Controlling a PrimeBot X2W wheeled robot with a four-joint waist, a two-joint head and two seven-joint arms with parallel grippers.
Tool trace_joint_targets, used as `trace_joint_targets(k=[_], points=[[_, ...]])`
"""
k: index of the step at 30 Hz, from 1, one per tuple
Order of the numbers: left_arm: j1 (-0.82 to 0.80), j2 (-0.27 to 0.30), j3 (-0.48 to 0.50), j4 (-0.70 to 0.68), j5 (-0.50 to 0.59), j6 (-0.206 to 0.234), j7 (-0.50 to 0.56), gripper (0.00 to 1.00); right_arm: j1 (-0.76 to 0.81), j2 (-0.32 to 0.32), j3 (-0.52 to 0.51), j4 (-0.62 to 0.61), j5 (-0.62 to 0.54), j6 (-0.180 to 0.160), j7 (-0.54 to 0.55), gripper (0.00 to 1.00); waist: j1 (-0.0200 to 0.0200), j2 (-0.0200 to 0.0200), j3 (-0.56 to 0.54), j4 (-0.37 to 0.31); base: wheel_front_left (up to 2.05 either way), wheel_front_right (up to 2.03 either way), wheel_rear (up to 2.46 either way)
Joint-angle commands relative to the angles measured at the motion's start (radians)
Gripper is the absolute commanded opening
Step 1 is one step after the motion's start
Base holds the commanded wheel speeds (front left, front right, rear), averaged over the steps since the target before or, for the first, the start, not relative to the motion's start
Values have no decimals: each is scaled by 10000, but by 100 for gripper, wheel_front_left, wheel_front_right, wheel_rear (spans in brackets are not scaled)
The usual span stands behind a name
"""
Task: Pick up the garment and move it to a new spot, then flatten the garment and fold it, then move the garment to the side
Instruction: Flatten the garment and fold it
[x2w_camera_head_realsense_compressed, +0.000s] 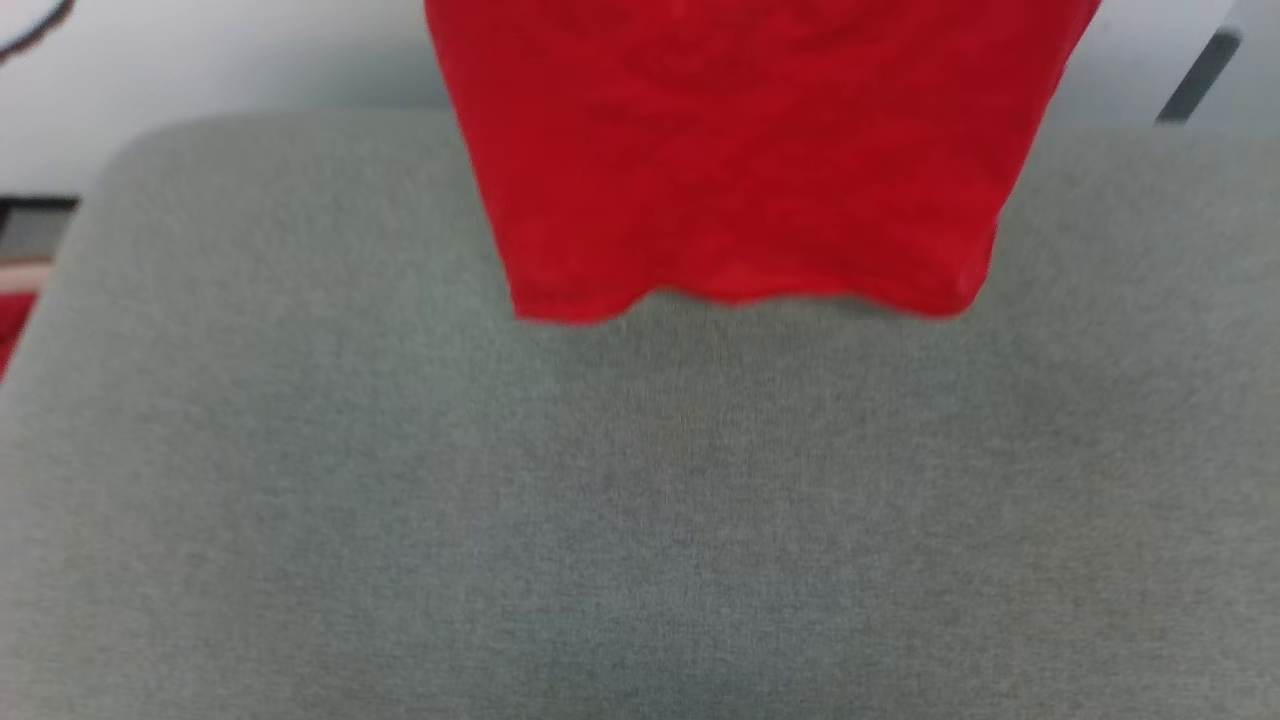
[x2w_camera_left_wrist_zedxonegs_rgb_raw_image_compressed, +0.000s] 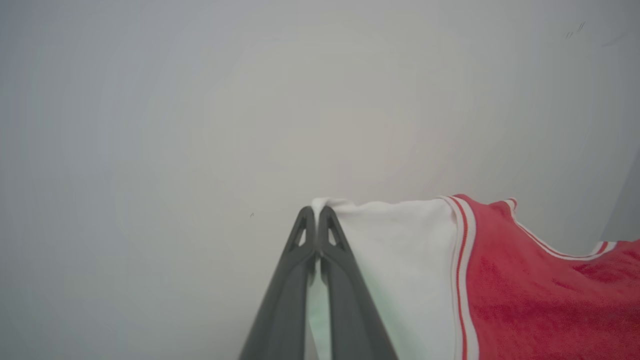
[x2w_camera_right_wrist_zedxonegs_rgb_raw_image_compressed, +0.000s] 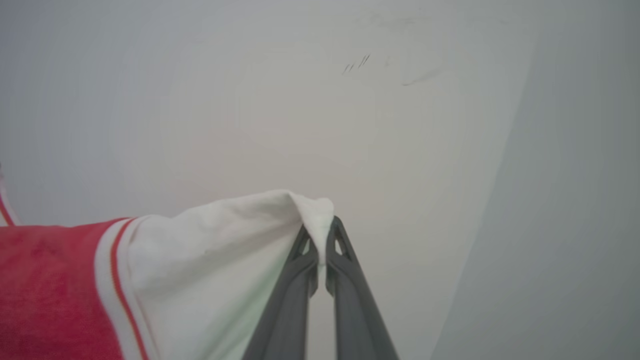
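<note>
The garment (x2w_camera_head_realsense_compressed: 740, 150), a red jersey, hangs down from above in the head view, its lower hem just above the far half of the grey padded table (x2w_camera_head_realsense_compressed: 600, 500). In the left wrist view my left gripper (x2w_camera_left_wrist_zedxonegs_rgb_raw_image_compressed: 316, 212) is shut on the white sleeve edge of the garment (x2w_camera_left_wrist_zedxonegs_rgb_raw_image_compressed: 525, 290), whose red body and red-white striped trim spread to the right. My right gripper (x2w_camera_right_wrist_zedxonegs_rgb_raw_image_compressed: 320, 227) is shut on the other white sleeve of the garment (x2w_camera_right_wrist_zedxonegs_rgb_raw_image_compressed: 210, 250), with the red body to the left.
A pale wall (x2w_camera_left_wrist_zedxonegs_rgb_raw_image_compressed: 250, 100) lies beyond both grippers. Something red (x2w_camera_head_realsense_compressed: 10, 325) shows at the table's left edge. A dark bar (x2w_camera_head_realsense_compressed: 1195, 75) stands at the far right behind the table.
</note>
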Motion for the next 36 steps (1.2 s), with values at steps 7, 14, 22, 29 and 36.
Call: trace_joint_targets(k=[7,14,22,29,36], points=[[-1525,-179,15,-59,515,2,-1450,0,-1676,-55,-648,522,-1325,-8,-1253,0,0,0,3232,-19,0,0,0],[-3049,-421,286,103,600,-72,-2563,0,-2878,-336,-1943,-523,-3632,-6,-1461,0,0,0,5177,460,0,0,0],[-3179,-648,571,-67,642,-246,-3058,0,-2341,255,-3134,-1705,-5468,-8,-1453,0,0,0,6636,897,0,0,0],[-2264,-787,940,-65,888,-272,-3086,0,-1446,863,-3154,-1524,-5878,-8,-1458,0,0,0,6787,1069,0,0,0],[-870,-1095,937,273,896,-335,-3079,0,-593,811,-2358,-1485,-4885,-8,-1457,0,0,0,5826,1248,0,0,0]])
